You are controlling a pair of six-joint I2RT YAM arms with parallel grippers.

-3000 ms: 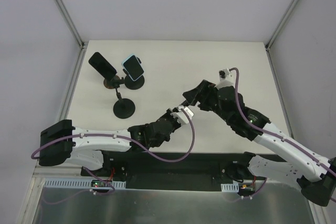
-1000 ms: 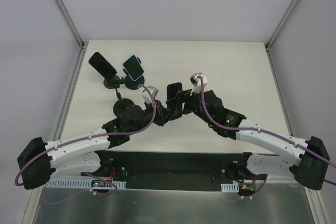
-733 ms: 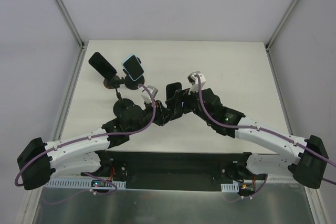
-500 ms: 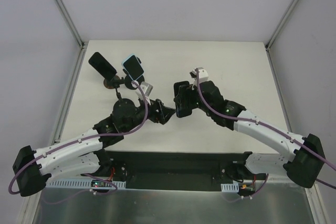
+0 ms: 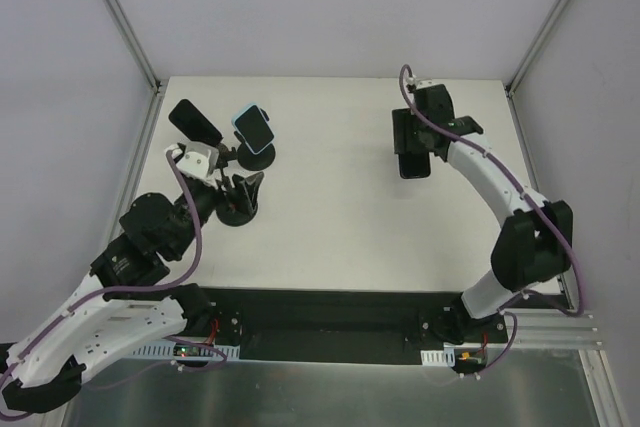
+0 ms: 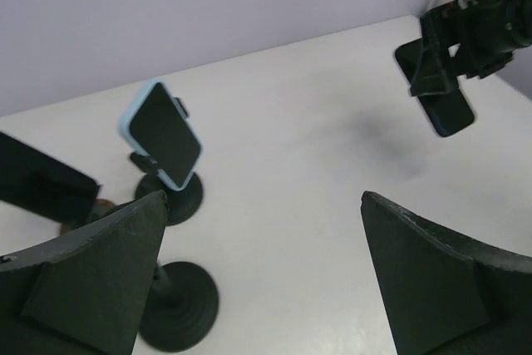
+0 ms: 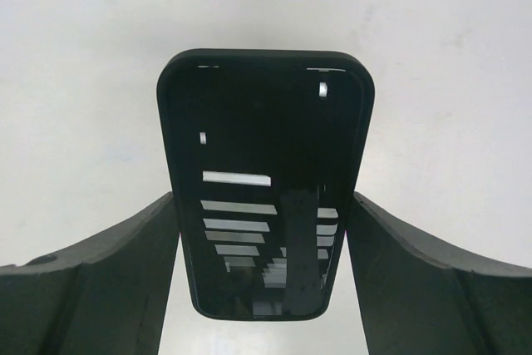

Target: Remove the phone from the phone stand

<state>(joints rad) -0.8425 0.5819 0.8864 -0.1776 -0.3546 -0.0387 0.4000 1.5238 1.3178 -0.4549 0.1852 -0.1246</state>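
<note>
A black phone (image 5: pixel 411 161) sits between the fingers of my right gripper (image 5: pixel 411 140), held over the far right part of the table. In the right wrist view the phone (image 7: pixel 264 164) fills the gap, both fingers (image 7: pixel 125 272) pressed to its long edges. My left gripper (image 5: pixel 243 190) stands wide open and holds nothing. It hovers beside the bare phone stand (image 5: pixel 237 208), whose round base (image 6: pixel 179 318) shows by the left finger (image 6: pixel 83 288).
Two other stands at the back left each carry a phone: a blue-cased one (image 5: pixel 254 128) (image 6: pixel 164 135) and a black one (image 5: pixel 195 124) (image 6: pixel 41 189). Frame posts rise at the table's (image 5: pixel 330 237) back corners.
The left gripper opened, let go of the black phone at the table's middle and drew back left to the bare stand. The right arm carried the phone to the far right.
</note>
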